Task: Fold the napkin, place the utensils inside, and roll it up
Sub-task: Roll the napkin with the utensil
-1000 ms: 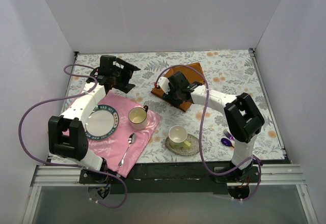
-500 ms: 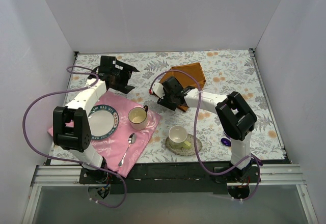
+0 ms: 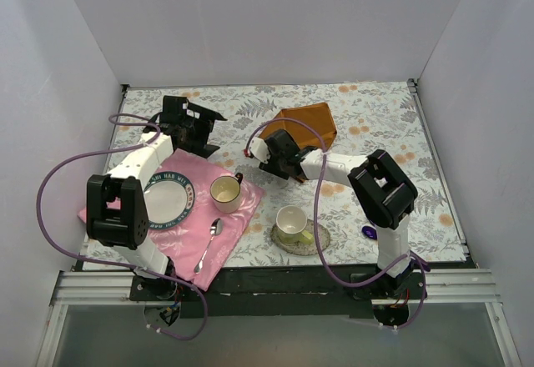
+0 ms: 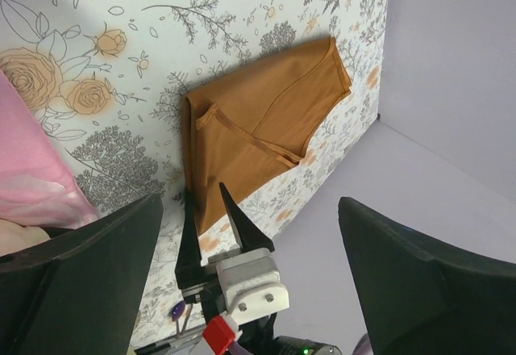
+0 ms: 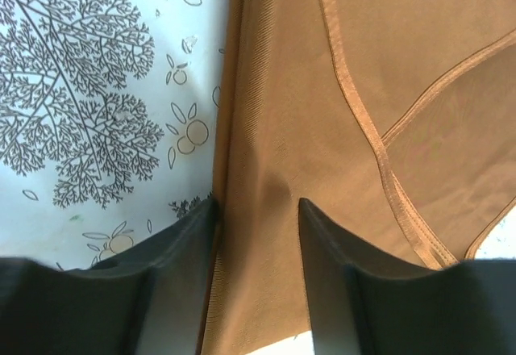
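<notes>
The rust-orange napkin (image 3: 307, 123) lies folded at the back middle of the floral table, one corner turned over itself (image 4: 258, 129). My right gripper (image 3: 275, 143) rests on its near-left edge. In the right wrist view the open jaws (image 5: 256, 206) straddle a strip of the cloth (image 5: 322, 113) along that edge. My left gripper (image 3: 213, 132) hovers open and empty left of the napkin, looking across at it (image 4: 250, 206). The right gripper (image 4: 205, 194) shows there with its tips on the cloth's corner. The purple utensils (image 3: 370, 232) lie by the right arm's base, mostly hidden.
A pink cloth (image 3: 238, 217) at the near left carries a plate (image 3: 165, 202), a cup (image 3: 225, 192) and a silver spoon (image 3: 209, 246). A second cup (image 3: 290, 221) sits on a saucer (image 3: 317, 238) near the front middle. White walls close three sides.
The right gripper came down at the napkin's near edge. The napkin now lies a little more compact. The left gripper opened slightly wider.
</notes>
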`<state>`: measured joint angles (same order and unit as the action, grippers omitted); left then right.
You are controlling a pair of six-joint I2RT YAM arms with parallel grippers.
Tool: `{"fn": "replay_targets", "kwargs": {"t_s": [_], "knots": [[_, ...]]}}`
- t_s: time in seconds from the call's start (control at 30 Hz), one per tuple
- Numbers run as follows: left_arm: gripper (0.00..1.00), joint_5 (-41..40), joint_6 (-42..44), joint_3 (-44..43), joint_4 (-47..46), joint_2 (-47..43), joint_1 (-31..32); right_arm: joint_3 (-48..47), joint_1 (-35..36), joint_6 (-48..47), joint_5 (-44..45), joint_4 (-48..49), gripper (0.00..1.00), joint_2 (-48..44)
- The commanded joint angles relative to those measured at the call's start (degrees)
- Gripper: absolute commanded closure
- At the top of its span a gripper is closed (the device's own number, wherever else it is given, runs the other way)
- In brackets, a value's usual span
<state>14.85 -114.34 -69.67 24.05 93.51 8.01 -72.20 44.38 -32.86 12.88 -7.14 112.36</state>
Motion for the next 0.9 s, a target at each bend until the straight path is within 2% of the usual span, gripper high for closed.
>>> {"fn": "replay_targets", "kwargs": {"t_s": [0.0,0.07,0.27,0.43,0.67,0.87], "knots": [[0.09,3.6,0.6,-0.3,-0.6,0.6,-0.4,-1.1,0.1,1.4,0.2,1.3,0.51,2.6],[0.09,6.4,1.3,-1.2,-0.5,2.6,-0.4,-1.9,0.2,2.1,0.1,-0.1,0.61,3.7],[0.10,8.3,3.2,-2.6,-0.8,8.0,-0.4,-3.5,0.1,4.3,-2.1,-2.1,0.85,4.5],[0.09,11.2,4.0,-3.8,-2.9,11.2,-0.3,-5.8,-0.3,8.0,-6.8,-4.2,0.98,4.6],[0.10,13.5,6.4,-7.7,-2.9,17.1,-0.1,-10.2,-3.0,15.6,-12.8,-8.2,0.99,5.1],[0.12,13.2,6.9,-8.9,-3.1,20.2,0.9,-11.6,-7.4,20.1,-23.3,-9.0,0.99,5.5]]}}
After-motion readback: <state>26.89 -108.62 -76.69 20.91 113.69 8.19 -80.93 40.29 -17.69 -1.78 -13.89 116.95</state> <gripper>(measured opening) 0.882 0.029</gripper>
